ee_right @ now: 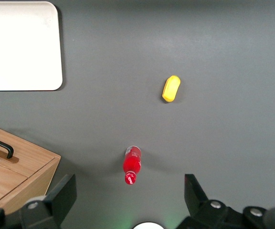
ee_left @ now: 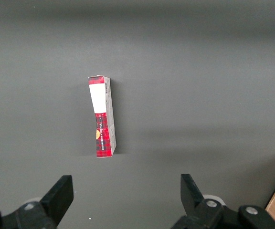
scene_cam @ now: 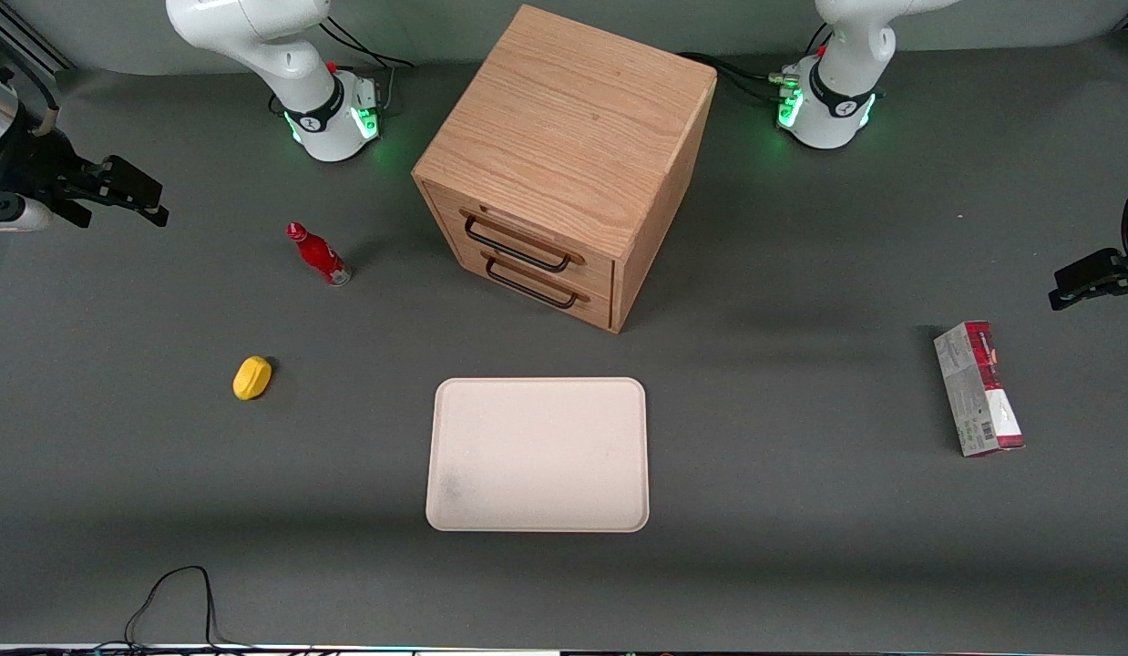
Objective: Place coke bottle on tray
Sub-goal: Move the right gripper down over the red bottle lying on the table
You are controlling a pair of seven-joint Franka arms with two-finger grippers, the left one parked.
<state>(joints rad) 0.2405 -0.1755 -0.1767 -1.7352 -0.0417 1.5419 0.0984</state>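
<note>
The coke bottle, small and red with a red cap and silvery base, seems to stand upright on the grey table between the working arm's base and the yellow lump. The right wrist view shows it from above, cap toward the camera. The tray lies flat and bare in front of the drawer cabinet, nearer the front camera; the right wrist view shows part of it. My right gripper hangs open and empty, high above the table at the working arm's end, apart from the bottle. Its fingers are spread wide.
A wooden two-drawer cabinet stands mid-table, drawers shut. A yellow lump lies nearer the front camera than the bottle. A red-and-white carton lies toward the parked arm's end. A black cable loops at the table's front edge.
</note>
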